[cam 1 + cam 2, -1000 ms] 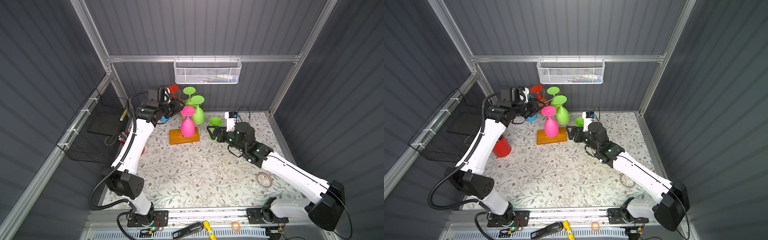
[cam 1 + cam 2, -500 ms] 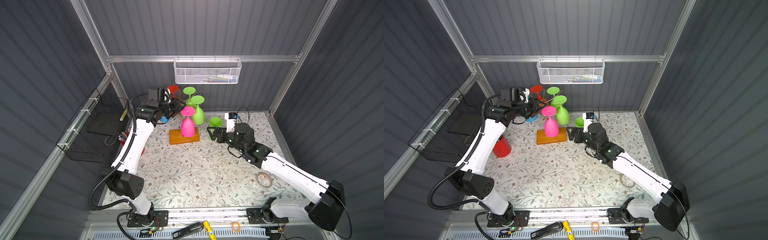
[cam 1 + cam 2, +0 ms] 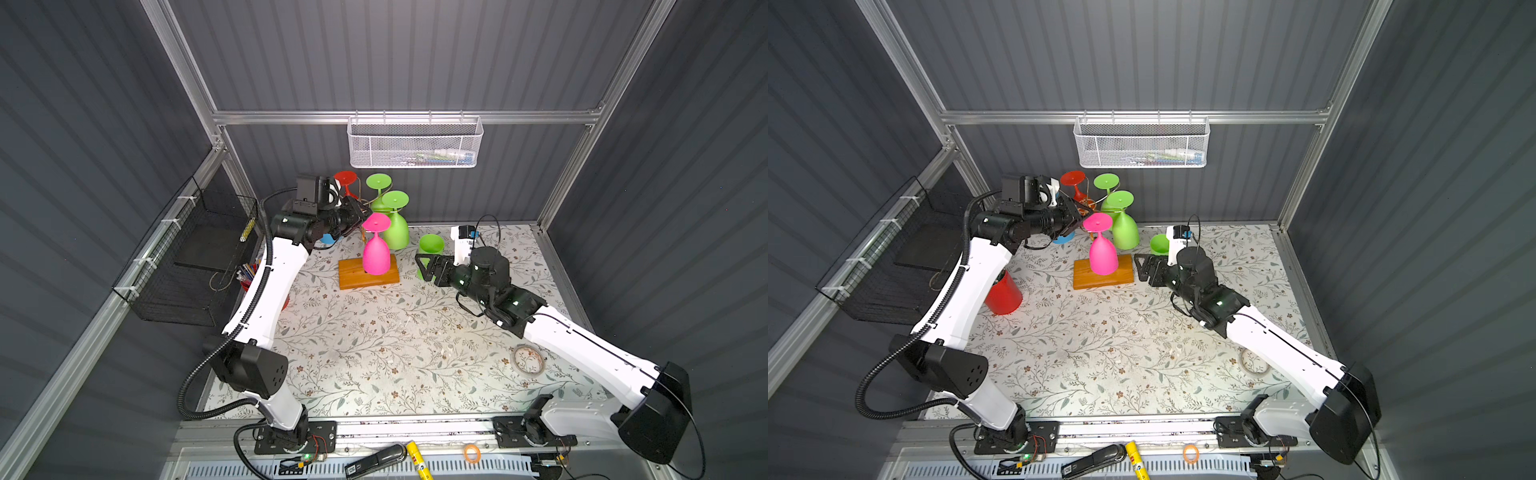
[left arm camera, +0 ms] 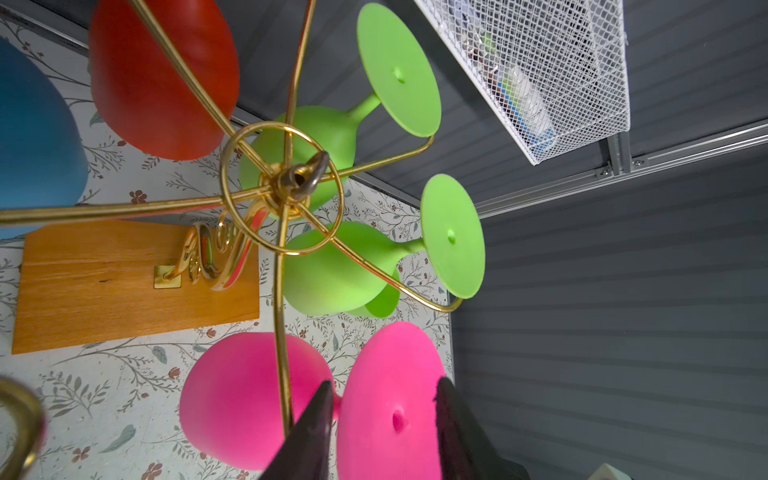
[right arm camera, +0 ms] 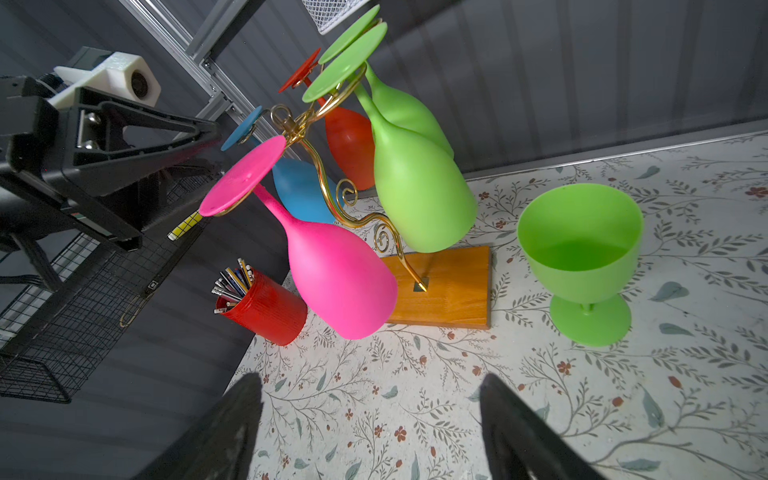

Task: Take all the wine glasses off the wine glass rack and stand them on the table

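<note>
in both top views the wine glass rack (image 3: 351, 276) stands far centre on the bench (image 3: 374, 353); the pink wine glass (image 3: 376, 259) hangs inverted on it. left wrist: left end effector (image 4: 384, 380) straddles its foot, grip cannot be told. right wrist: right end effector (image 5: 370, 376) stands apart.

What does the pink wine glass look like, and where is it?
The pink wine glass is matte and bright pink all over, maybe plastic. It hangs upside down: its round foot is on top, caught on a gold wire arm of the wine glass rack, with a thin stem below and the bowl's open end facing down over the wooden base. The left end effector has a finger on either side of the foot; whether they pinch it I cannot tell.
</note>
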Motion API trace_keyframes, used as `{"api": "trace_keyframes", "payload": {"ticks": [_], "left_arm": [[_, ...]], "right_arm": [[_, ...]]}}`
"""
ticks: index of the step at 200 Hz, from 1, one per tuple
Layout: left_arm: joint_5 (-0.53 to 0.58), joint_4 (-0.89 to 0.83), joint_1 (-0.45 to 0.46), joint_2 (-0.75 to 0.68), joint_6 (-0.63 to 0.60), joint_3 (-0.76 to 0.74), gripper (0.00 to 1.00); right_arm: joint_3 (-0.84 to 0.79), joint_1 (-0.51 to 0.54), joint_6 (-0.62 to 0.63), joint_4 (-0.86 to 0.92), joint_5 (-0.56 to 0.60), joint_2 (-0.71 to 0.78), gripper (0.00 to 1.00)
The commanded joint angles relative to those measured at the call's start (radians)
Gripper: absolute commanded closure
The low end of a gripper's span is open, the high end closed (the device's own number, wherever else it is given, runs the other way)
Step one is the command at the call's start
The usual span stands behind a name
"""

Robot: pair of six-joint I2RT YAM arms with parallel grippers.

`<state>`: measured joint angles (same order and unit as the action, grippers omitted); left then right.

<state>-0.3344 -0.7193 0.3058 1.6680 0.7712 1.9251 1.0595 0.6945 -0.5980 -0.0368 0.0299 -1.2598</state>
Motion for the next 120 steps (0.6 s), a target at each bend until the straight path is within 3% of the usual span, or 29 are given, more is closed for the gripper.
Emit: {"api": "trace_keyframes", "payload": {"ticks": [1,58,120], "left_arm": [[-0.019,-0.022,-0.007,-0.017,-0.006,0.008,0.59],[-0.056,-0.005,-0.01,-0.039,0.009,-0.011,0.59],[-0.111,0.045,-0.024,-0.055,0.056,-0.048,0.67]], "right_arm": [[-0.015,0.004,0.007,-0.023,0.012,0.018,0.17],[-0.016,0.004,0.007,-0.022,0.014,0.018,0.17],[-0.018,0.004,0.007,-0.021,0.016,0.017,0.17]]}}
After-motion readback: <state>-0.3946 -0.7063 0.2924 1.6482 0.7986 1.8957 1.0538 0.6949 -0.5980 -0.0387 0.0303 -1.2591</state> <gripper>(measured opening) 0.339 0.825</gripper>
